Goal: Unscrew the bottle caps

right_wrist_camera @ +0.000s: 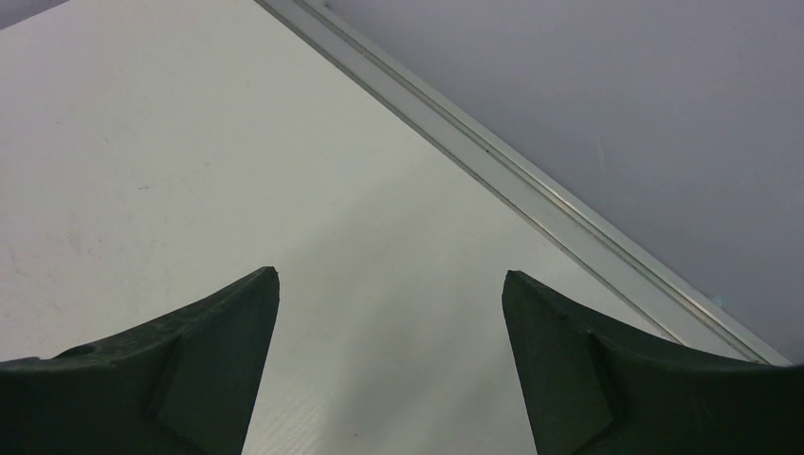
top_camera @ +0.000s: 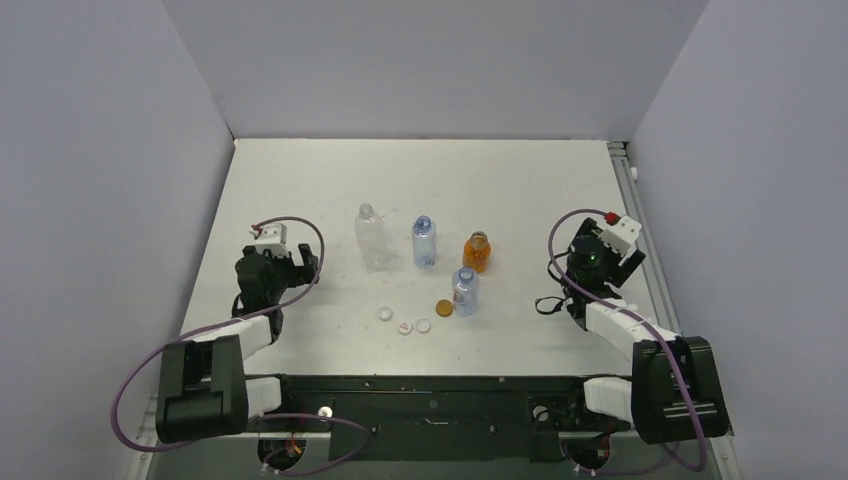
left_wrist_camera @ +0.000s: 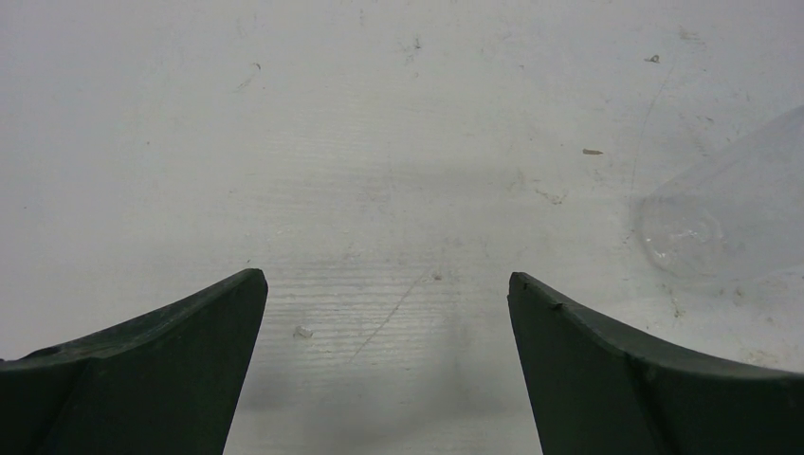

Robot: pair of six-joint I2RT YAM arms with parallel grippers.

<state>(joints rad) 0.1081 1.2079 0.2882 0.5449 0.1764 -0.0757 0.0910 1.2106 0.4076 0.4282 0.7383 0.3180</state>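
Note:
Four bottles stand mid-table: a taller clear ribbed bottle [top_camera: 370,238], a blue-labelled bottle [top_camera: 424,242], a squat orange bottle [top_camera: 477,252] and a second blue-labelled bottle [top_camera: 465,291]. Three white caps [top_camera: 386,313], [top_camera: 405,328], [top_camera: 424,326] and a golden-brown cap [top_camera: 444,307] lie loose on the table in front of them. My left gripper [top_camera: 303,263] is open and empty, left of the bottles; its wrist view [left_wrist_camera: 387,284] shows bare table and a clear bottle's base [left_wrist_camera: 702,227] at the right. My right gripper [top_camera: 588,250] is open and empty, right of the bottles [right_wrist_camera: 390,280].
The white table [top_camera: 300,190] is boxed in by grey walls on three sides. A metal rail [right_wrist_camera: 531,180] runs along its right edge, close to my right gripper; it also shows in the top view [top_camera: 640,230]. Purple cables loop beside both arms.

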